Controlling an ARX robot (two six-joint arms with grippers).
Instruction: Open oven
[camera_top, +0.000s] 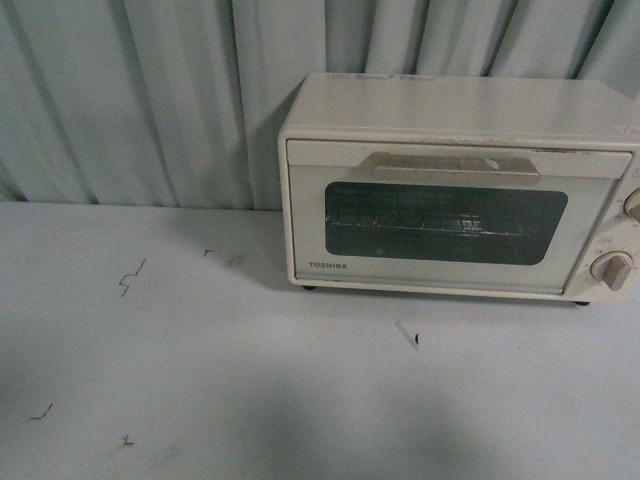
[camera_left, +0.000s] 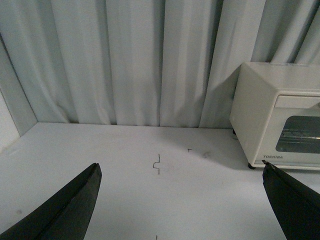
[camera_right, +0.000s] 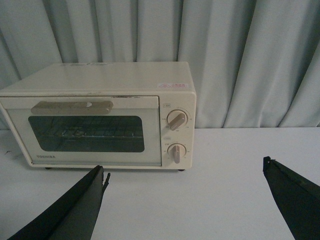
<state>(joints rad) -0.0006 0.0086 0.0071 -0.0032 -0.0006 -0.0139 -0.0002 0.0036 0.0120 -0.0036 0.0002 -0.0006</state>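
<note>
The oven (camera_top: 460, 185), a boxy cream-white case, sits at the back edge of the surface (camera_top: 250, 380), toward the right, door shut. A flat bar handle (camera_top: 455, 167) tops the dark glass. "TOSHIBA" is printed on the door. The surface is matte white and scuffed, backed by a pleated pale curtain (camera_top: 150, 100). The left hand (camera_left: 181, 165) and right hand (camera_right: 182, 164) gape wide, empty.

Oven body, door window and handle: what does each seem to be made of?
The oven body looks like cream painted sheet metal, smooth with faint sheen. Its window seems tinted glass: the rack shows through. The handle is probably matte beige plastic.
</note>
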